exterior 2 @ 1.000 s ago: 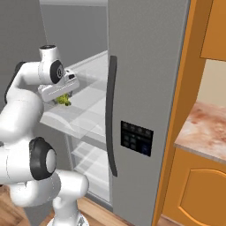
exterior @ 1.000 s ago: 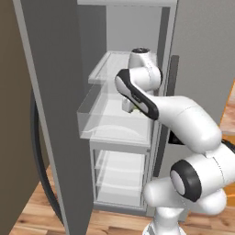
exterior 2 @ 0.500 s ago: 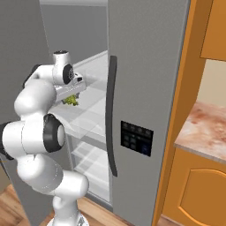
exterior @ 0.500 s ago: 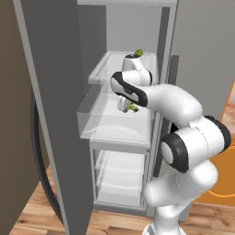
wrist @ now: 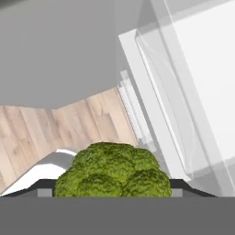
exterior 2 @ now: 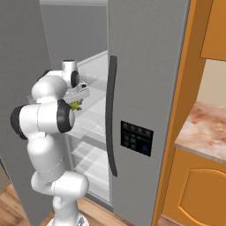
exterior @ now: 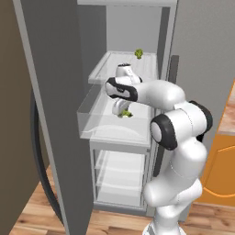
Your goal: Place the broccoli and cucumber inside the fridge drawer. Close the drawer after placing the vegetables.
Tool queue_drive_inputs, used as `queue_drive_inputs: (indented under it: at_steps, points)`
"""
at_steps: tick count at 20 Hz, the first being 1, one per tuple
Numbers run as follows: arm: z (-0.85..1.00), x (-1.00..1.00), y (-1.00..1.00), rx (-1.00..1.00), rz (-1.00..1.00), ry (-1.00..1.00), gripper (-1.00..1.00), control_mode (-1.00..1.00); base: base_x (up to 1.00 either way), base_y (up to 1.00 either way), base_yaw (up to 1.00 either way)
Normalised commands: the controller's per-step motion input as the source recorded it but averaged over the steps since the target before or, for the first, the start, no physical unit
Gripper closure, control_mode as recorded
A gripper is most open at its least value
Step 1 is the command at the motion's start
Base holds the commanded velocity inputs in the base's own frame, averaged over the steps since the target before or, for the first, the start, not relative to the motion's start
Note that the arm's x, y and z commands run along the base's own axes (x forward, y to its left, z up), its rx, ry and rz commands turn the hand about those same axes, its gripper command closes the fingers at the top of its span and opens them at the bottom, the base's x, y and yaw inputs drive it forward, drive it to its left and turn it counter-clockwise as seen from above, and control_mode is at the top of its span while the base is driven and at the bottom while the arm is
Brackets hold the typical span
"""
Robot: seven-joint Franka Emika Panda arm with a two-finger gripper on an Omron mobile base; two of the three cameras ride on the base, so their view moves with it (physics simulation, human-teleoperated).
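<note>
Fingers [exterior: 123,111] clamped on one broccoli [exterior: 126,114], its bumpy green head pinched between them and filling the lower middle of the hand view [wrist: 114,174]. Held over the open fridge drawer [exterior: 98,123], near its front edge, not touching the bin's floor as far as can be told. Seen from the right base view as a small green lump [exterior 2: 76,106] just below the hand, beside the arm's dark elbow joint.

One fridge drawer counted: clear see-through plastic, pulled out toward the cameras, front wall standing well forward of the fridge body. Visible in the hand view as a pale translucent bin [wrist: 183,105] to the right of the held floret, wooden floor [wrist: 55,128] to the left below.

One further green item [exterior: 138,54] noted on the white shelf [exterior: 110,64] above the drawer, near the back right corner, well apart from the hand. Too small to tell its shape with certainty; rounded, yellow-green.

Two lower white shelves [exterior: 121,172] counted under the drawer.

One fridge door [exterior: 50,114] swung open at left in the left base view. One closed door [exterior 2: 145,88] at right in the right base view, carrying one long dark handle [exterior 2: 111,114] and one dark control panel [exterior 2: 137,137]. One speckled worktop [exterior 2: 205,132] over orange cabinets [exterior 2: 194,194] further right.
</note>
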Motion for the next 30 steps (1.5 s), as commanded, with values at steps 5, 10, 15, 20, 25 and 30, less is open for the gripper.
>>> queue_drive_inputs:
  at_steps: [5, 10, 15, 20, 25, 30]
  points:
    - [-0.59, 0.06, 0.02, 0.00, 0.00, 0.08, 1.00, -1.00, 0.00, 0.00, 0.00]
    - [-0.21, -0.05, 0.00, 0.00, 0.00, 0.09, 1.00, -1.00, 0.00, 0.00, 0.00]
    - [0.00, -0.07, 0.04, 0.00, 0.00, 0.14, 1.00, -1.00, 0.00, 0.00, 0.00]
    - [-0.07, -0.37, 0.00, 0.00, 0.00, 0.02, 1.00, -1.00, 0.00, 0.00, 0.00]
    - [-0.10, -0.18, 0.03, 0.00, 0.00, -0.06, 1.00, -1.00, 0.00, 0.00, 0.00]
    - [0.00, -0.14, 0.02, 0.00, 0.00, -0.10, -1.00, -1.00, 0.00, 0.00, 0.00]
